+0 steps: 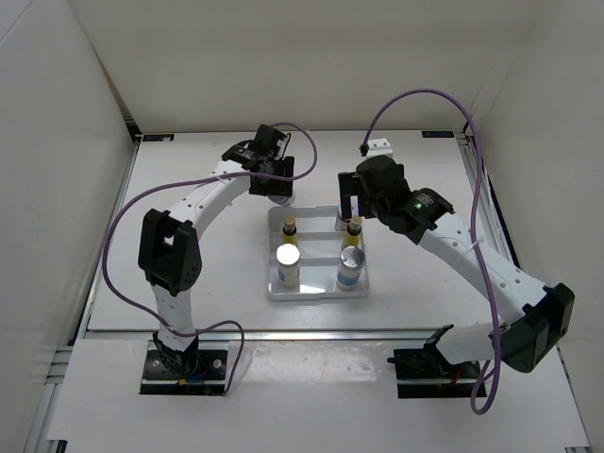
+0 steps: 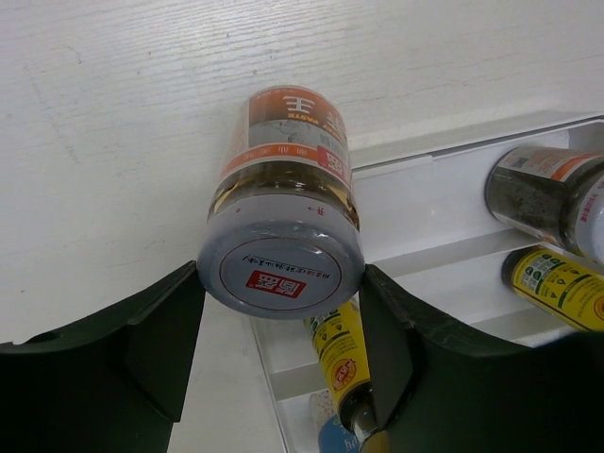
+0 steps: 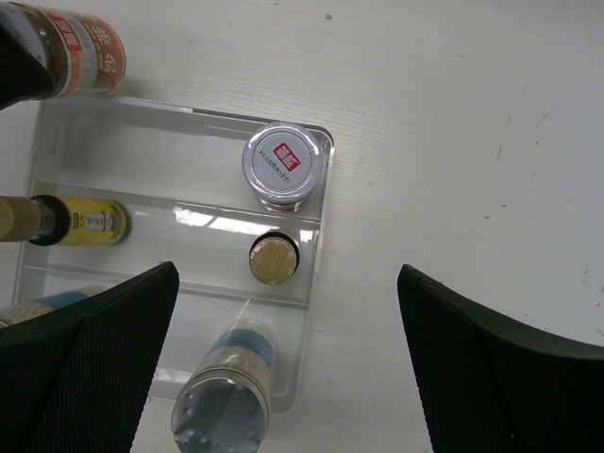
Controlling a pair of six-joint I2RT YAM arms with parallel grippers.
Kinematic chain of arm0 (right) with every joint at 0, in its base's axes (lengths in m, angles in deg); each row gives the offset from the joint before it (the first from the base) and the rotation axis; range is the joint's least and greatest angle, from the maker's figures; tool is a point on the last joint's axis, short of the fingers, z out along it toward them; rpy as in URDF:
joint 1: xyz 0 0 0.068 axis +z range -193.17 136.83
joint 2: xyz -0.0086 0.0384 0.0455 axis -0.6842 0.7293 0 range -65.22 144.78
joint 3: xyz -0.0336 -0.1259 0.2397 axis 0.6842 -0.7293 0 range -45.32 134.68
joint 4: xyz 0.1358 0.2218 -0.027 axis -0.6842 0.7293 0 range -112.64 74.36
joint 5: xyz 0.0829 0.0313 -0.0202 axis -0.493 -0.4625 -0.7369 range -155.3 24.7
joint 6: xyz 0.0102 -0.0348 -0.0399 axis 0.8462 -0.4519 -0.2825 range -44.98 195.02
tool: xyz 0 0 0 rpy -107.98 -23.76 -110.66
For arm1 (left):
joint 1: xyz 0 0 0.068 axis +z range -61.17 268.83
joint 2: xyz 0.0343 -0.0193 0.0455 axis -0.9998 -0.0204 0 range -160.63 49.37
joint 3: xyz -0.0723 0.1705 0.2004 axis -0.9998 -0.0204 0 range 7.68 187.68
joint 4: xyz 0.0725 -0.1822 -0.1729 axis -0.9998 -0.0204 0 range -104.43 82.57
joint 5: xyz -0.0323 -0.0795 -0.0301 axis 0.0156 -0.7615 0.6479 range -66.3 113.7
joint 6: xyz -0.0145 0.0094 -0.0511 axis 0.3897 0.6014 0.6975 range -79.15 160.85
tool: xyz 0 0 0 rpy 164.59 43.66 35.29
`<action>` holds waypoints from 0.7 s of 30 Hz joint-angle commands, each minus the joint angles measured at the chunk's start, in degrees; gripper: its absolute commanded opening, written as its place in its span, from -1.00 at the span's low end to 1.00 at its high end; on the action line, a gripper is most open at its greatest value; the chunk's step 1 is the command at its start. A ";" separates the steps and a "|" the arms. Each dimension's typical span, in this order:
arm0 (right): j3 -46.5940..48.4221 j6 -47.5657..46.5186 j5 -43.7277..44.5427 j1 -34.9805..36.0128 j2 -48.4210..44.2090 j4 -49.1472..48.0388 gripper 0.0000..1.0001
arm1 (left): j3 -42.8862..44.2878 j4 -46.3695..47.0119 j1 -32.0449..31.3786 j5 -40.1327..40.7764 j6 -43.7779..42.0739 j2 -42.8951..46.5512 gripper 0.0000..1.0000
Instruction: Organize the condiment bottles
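Observation:
My left gripper (image 2: 280, 283) is shut on the white lid of a squat red-marked jar (image 2: 288, 170), just outside the back left corner of the white divided tray (image 2: 453, 156). I cannot tell whether this jar touches the table. It also shows in the right wrist view (image 3: 80, 47). My right gripper (image 3: 288, 274) is wide open and empty above the tray's right side. In the tray stand the second jar (image 3: 283, 162), two slim yellow bottles (image 3: 274, 260) (image 3: 90, 220) and two silver-capped white bottles (image 1: 288, 257) (image 1: 351, 260).
The tray (image 1: 316, 294) lies mid-table between my left gripper (image 1: 276, 189) and my right gripper (image 1: 351, 206). White walls enclose the table on the left, back and right. A purple cable loops over each arm.

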 commanded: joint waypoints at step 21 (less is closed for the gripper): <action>1.45 -0.21 1.08 -0.54 -0.68 0.52 1.00 | 7.02 -5.95 -2.80 -1.31 0.26 5.89 -0.77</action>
